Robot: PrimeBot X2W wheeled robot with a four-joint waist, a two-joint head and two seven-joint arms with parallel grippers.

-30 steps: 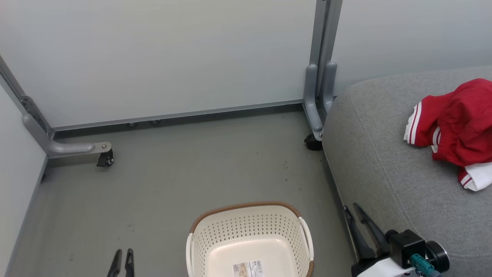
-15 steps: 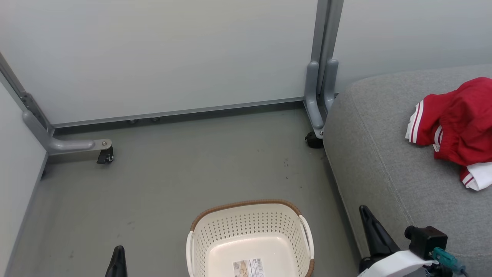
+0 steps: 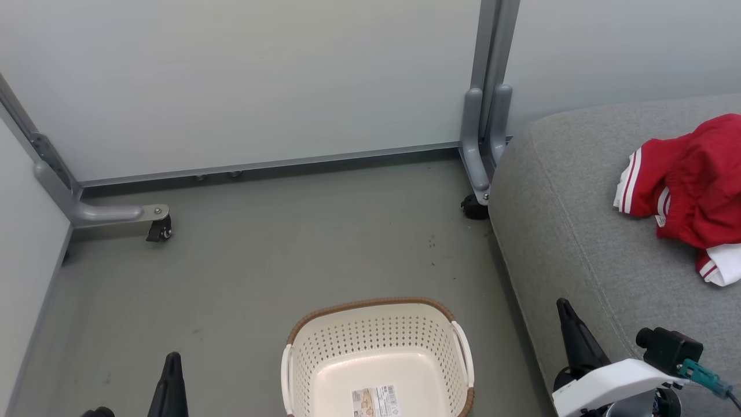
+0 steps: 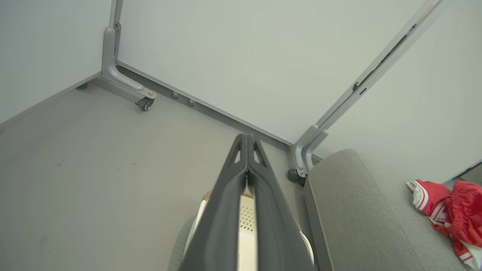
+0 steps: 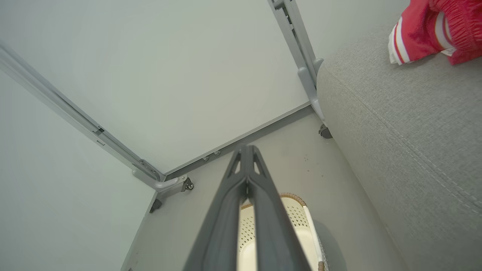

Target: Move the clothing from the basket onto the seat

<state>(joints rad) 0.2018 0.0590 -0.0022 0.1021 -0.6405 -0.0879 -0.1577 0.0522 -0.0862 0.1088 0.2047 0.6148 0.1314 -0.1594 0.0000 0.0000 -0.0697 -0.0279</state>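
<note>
We see both sets of jaws squeezed fully together, tips touching: our left gripper (image 4: pixel 246 137) and right gripper (image 5: pixel 246 148) clutch nothing, one on each side of the basket (image 3: pixel 370 303).

Soft, even, fairly bright light fills all three views without glare or blur, the basket (image 3: pixel 376 339) throwing only a faint, diffuse shadow on the grey floor (image 3: pixel 260 278), while the wide-angle wrist views splay the straight panel frames (image 5: pixel 75 113) outward towards their corners.
</note>
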